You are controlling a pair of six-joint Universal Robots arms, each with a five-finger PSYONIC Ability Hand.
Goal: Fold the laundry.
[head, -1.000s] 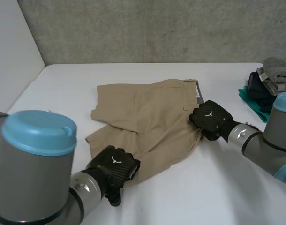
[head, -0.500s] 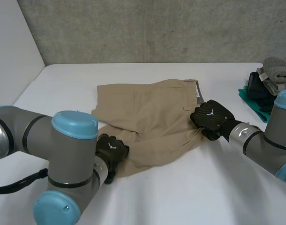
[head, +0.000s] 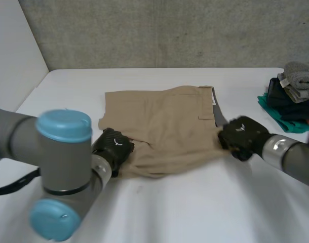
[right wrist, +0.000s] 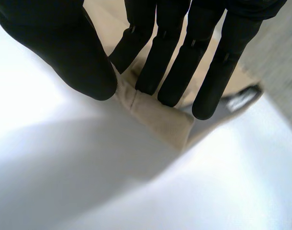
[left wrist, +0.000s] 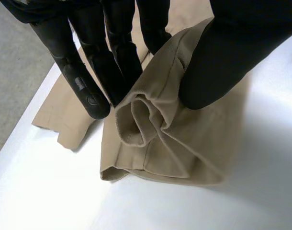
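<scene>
Tan shorts (head: pixel 164 121) lie on the white table (head: pixel 195 202), their near leg bunched and doubled back. My left hand (head: pixel 113 147) is at that leg's near-left edge. In the left wrist view its thumb (left wrist: pixel 222 62) and fingers (left wrist: pixel 112 62) pinch a rolled fold of the tan cloth (left wrist: pixel 151 124). My right hand (head: pixel 243 135) is at the shorts' right edge by the waistband. Seen from the right wrist, its thumb (right wrist: pixel 74 52) and fingers (right wrist: pixel 170 62) pinch a corner of the tan cloth (right wrist: pixel 158 120), with a dark inner waistband (right wrist: pixel 239 98) beyond.
A pile of folded clothes stands at the table's far right: a grey towel (head: pixel 301 76) on dark garments (head: pixel 281 96) and a teal one (head: pixel 276 115). My left arm's big joint (head: pixel 63 167) rises over the near-left table. A concrete wall (head: pixel 169 30) runs behind.
My left hand has closed on the near leg's edge and carried it away from me, bunching the leg over the shorts. My right hand has slid right with the waistband corner.
</scene>
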